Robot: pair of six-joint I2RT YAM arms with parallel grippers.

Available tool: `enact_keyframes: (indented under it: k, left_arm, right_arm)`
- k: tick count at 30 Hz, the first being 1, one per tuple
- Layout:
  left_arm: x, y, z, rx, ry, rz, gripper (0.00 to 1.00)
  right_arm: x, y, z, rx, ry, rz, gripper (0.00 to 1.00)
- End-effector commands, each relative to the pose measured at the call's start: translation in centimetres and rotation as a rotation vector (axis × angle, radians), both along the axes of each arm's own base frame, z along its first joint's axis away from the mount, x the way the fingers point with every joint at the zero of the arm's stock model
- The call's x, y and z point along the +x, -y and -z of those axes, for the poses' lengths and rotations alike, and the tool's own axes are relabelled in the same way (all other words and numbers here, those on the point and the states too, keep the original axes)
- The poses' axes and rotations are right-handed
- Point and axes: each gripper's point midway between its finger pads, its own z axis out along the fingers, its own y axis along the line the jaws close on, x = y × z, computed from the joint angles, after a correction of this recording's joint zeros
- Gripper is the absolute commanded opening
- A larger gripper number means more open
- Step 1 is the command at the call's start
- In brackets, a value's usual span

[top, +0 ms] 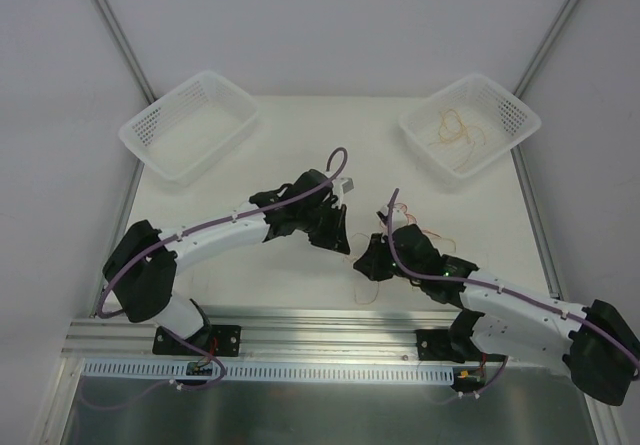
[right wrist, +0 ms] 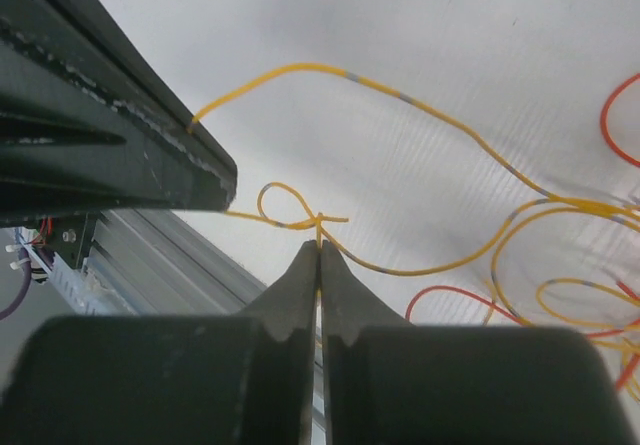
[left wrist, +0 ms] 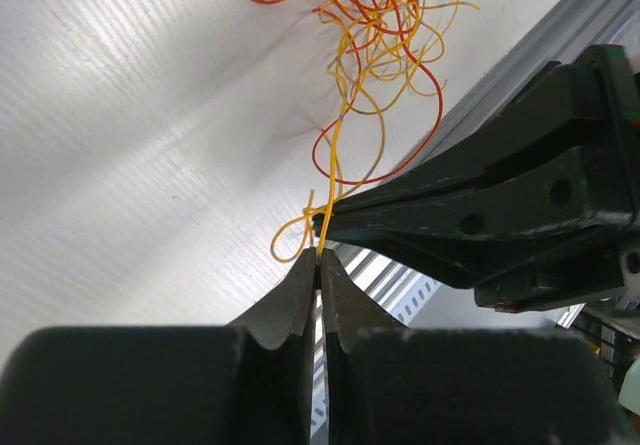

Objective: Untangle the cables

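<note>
The cables are thin yellow and red wires. My left gripper (left wrist: 318, 256) is shut on a yellow cable (left wrist: 335, 145) that runs up into a yellow and red tangle (left wrist: 385, 25). My right gripper (right wrist: 320, 244) is shut on a yellow cable (right wrist: 440, 115) just below a small knot (right wrist: 320, 220) with a loop. A red cable (right wrist: 450, 293) lies to its right. From above, the left gripper (top: 343, 247) and right gripper (top: 359, 262) sit tip to tip near the table's front middle. Loose cable strands (top: 365, 287) trail below them.
A white basket (top: 502, 105) at the back right holds more thin cables (top: 458, 130). Another white basket (top: 150, 130) stands at the back left. An aluminium rail (top: 320, 335) runs along the near edge. Each wrist view shows the other gripper's finger (left wrist: 480, 215) (right wrist: 100, 150) close by.
</note>
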Motion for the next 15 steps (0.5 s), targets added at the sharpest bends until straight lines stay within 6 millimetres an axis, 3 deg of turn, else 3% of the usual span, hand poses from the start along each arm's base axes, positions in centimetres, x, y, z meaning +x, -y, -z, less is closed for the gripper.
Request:
enact_keyframes:
  k: [1,5,6,8,10,15]
  left_arm:
    - [-0.1,-1.3,-1.4,-0.033,0.007,-0.017,0.0]
    - [0.8,-3.9,0.0,0.007,0.003,-0.068,0.0]
    - [1.3,-4.7,0.4,0.018,0.008,-0.087,0.0]
    - [1.1,-6.2,1.5,0.049,0.0,-0.111,0.0]
    - [1.4,-7.8,2.3,0.07,-0.008,-0.144,0.0]
    - [2.3,-11.0,3.1,0.104,0.005,-0.227,0.0]
  right_arm:
    - [0.9,0.6,-1.4,0.006,0.067,0.044,0.01]
    - [0.8,2.0,-3.3,-0.027,0.107,0.051,0.01]
    - [0.9,2.1,-5.3,0.006,0.146,0.056,0.01]
    - [0.9,3.3,-6.1,-0.025,0.175,0.072,0.01]
    - [1.3,4.2,-8.4,-0.019,0.22,0.1,0.01]
    - [2.0,7.7,-9.6,-0.092,0.25,0.195,0.01]
